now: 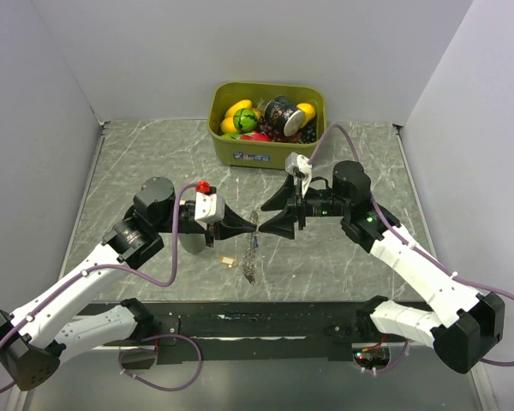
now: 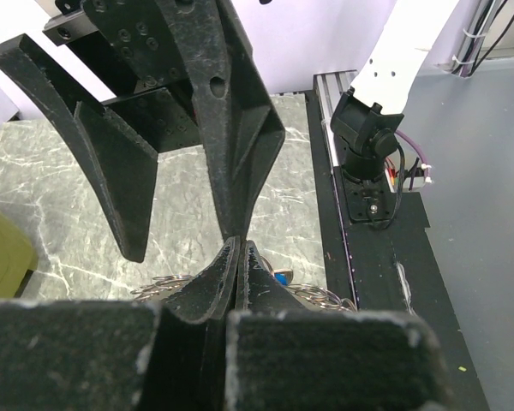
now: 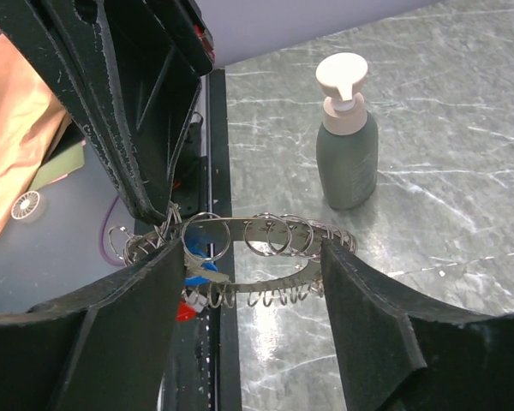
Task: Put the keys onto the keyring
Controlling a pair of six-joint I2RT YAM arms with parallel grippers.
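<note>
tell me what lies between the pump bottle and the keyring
A small yellow-tagged key, on the table between the pump bottle and the keyring; the top view shows it.

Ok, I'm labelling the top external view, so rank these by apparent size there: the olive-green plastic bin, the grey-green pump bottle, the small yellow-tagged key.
1. the olive-green plastic bin, clearly the largest.
2. the grey-green pump bottle, partly hidden, yet plainly mid-sized.
3. the small yellow-tagged key, by far the smallest.

left end effector (image 1: 252, 227): pinched closed | right end effector (image 1: 261, 218): fingers spread | tip-to-tip
</note>
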